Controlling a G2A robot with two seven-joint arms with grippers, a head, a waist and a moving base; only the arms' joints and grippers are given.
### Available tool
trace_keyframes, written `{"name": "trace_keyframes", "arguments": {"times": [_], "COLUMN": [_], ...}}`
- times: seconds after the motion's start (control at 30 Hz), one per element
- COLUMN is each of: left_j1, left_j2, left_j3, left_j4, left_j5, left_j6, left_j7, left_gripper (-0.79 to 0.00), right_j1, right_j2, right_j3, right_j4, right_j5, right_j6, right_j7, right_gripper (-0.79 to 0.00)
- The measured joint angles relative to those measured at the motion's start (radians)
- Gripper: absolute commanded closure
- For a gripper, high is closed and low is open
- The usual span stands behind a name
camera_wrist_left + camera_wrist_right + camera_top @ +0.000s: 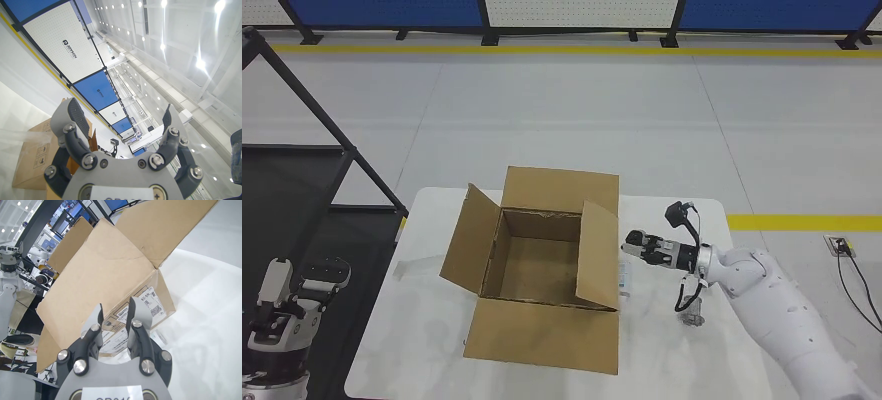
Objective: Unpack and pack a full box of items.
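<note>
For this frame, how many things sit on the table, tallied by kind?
Cardboard box, flaps open: 1
White container beside the box: 1
Small grey thing, too small to identify: 1
Total: 3

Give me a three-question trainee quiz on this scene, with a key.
1. True or false: the cardboard box has its flaps closed.
2. The right gripper is: A inside the box; B outside it, beside a flap; C underneath it.
3. Fill in: the left gripper is open and holds ____.
Key: 1 false; 2 B; 3 nothing.
</note>
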Motion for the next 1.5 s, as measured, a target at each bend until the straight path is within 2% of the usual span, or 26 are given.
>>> {"name": "trace_keyframes", "arguments": {"times": [0.13,0.23,0.3,0.4,0.53,0.63,0.77,0.87,0.97,1.33,1.5], "left_j1": [0.000,0.000,0.000,0.000,0.000,0.000,0.000,0.000,0.000,0.000,0.000], "left_j2": [0.000,0.000,0.000,0.000,0.000,0.000,0.000,0.000,0.000,0.000,0.000], "left_j3": [0.000,0.000,0.000,0.000,0.000,0.000,0.000,0.000,0.000,0.000,0.000], "left_j4": [0.000,0.000,0.000,0.000,0.000,0.000,0.000,0.000,0.000,0.000,0.000], "left_j5": [0.000,0.000,0.000,0.000,0.000,0.000,0.000,0.000,0.000,0.000,0.000], "left_j6": [0.000,0.000,0.000,0.000,0.000,0.000,0.000,0.000,0.000,0.000,0.000], "left_j7": [0.000,0.000,0.000,0.000,0.000,0.000,0.000,0.000,0.000,0.000,0.000], "left_gripper": [-0.785,-0.785,-0.785,-0.785,-0.785,-0.785,-0.785,-0.785,-0.785,-0.785,-0.785], "right_j1": [-0.033,-0.065,-0.097,-0.185,-0.337,-0.436,-0.544,-0.604,-0.625,-0.561,-0.566], "right_j2": [0.031,0.051,0.063,0.083,0.109,0.122,0.132,0.131,0.122,0.063,0.046], "right_j3": [0.042,0.074,0.092,0.125,0.177,0.208,0.228,0.204,0.157,-0.019,-0.038], "right_j4": [-0.117,-0.259,-0.380,-0.615,-0.931,-1.095,-1.243,-1.312,-1.323,-1.256,-1.258], "right_j5": [-0.083,-0.185,-0.275,-0.445,-0.660,-0.785,-0.913,-1.028,-1.131,-1.385,-1.439], "right_j6": [0.001,0.048,0.103,0.238,0.372,0.436,0.508,0.586,0.681,0.975,1.050], "right_j7": [-0.022,-0.031,-0.032,-0.030,-0.041,-0.055,-0.063,-0.046,-0.029,0.060,0.062], "right_gripper": [-0.714,-0.785,-0.785,-0.785,-0.785,-0.785,-0.785,-0.785,-0.785,-0.785,-0.785]}}
